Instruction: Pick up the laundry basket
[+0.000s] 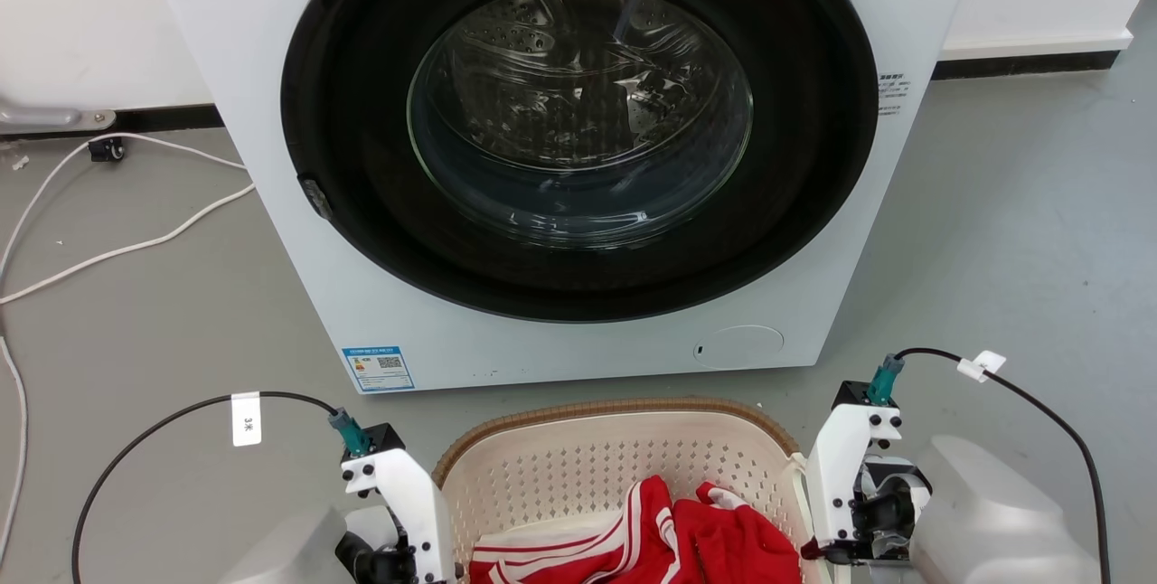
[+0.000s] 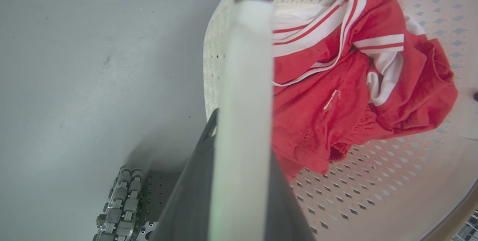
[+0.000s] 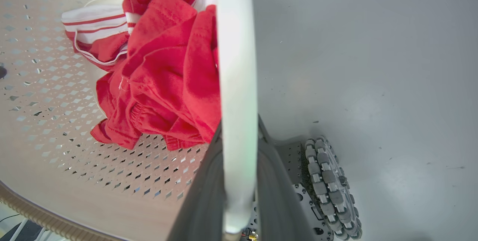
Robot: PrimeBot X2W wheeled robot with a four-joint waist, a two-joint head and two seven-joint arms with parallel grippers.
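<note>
**Basket gripped at both handles**

White washing machine [image 1: 578,114] fills top and centre of head frame, standing on grey floor [image 1: 994,231]. Laundry basket [image 1: 578,466] sits bottom centre, just below the machine's front, with a red-and-white garment [image 1: 723,539] inside. Left pincer [image 2: 242,136], low in its wrist frame, pinches a white loop handle [image 2: 246,65]. Right pincer [image 3: 239,125] likewise pinches the opposite handle [image 3: 237,47].

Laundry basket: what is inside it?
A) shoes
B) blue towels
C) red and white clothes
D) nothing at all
C: red clothes with white stripes lie bunched up inside the laundry basket.
</note>
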